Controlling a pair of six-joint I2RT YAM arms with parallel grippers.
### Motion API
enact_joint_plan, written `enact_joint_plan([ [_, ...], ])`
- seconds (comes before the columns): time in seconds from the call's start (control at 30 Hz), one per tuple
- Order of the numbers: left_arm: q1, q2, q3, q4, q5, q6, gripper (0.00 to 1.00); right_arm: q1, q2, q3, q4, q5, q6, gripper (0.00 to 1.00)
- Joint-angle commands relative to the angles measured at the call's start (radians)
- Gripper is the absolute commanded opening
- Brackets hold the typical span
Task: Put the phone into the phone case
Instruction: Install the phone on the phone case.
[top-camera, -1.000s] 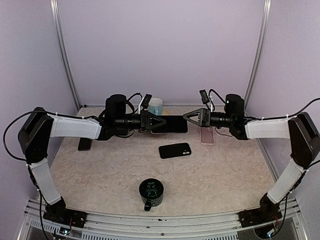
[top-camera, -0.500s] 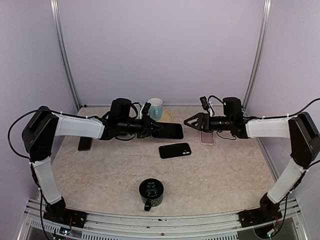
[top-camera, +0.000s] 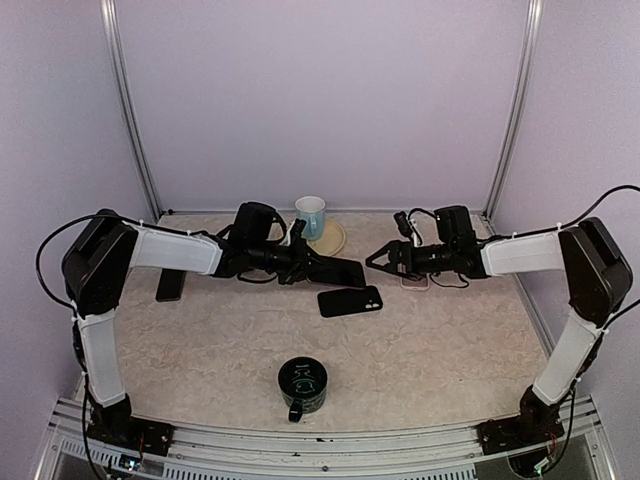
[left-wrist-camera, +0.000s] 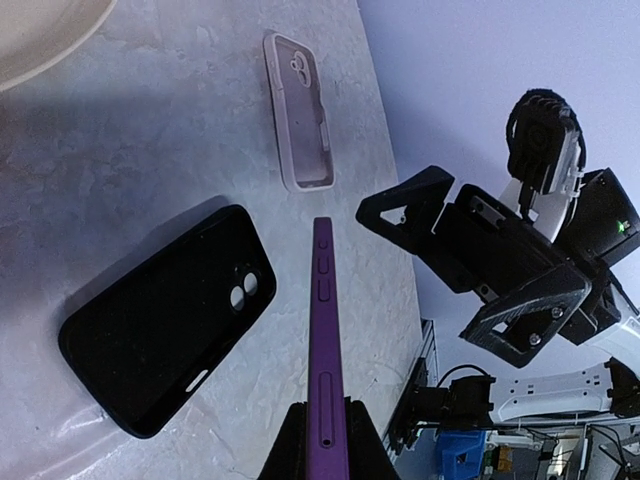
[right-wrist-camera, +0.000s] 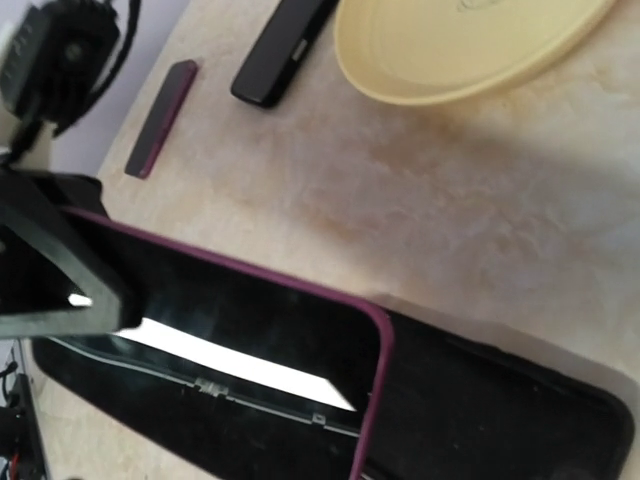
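One purple phone (left-wrist-camera: 324, 300) held in left gripper (left-wrist-camera: 322, 442).

Caught purple along the phone (left-wrist-camera: 325, 350) edge, black on its face. Noted a black case (left-wrist-camera: 165, 320) on the near side, a pale pink case (left-wrist-camera: 300, 120) farther right. Saw a cream plate (right-wrist-camera: 470, 40), a dark green mug (top-camera: 302, 385) near, beige marbling across the table (top-camera: 200, 350), lilac on the walls (top-camera: 320, 100).
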Motion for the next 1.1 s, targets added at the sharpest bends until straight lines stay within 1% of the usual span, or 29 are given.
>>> enact_joint_plan([
  [0.0, -0.002, 0.042, 0.072, 0.008, 0.020, -0.033, 0.00, -0.010, 0.036, -0.016, -0.010, 0.013, -0.020, 1.00],
  [0.37, -0.019, 0.124, 0.150, -0.028, 0.021, -0.064, 0.00, -0.011, 0.081, -0.030, 0.003, 0.003, -0.032, 1.00],
  [0.8, -0.025, 0.185, 0.183, -0.024, 0.030, -0.115, 0.00, -0.011, 0.125, -0.050, 0.052, -0.022, -0.026, 1.00],
  [1.07, -0.026, 0.219, 0.188, 0.010, 0.039, -0.159, 0.00, -0.011, 0.148, -0.057, 0.069, -0.028, -0.023, 1.00],
])
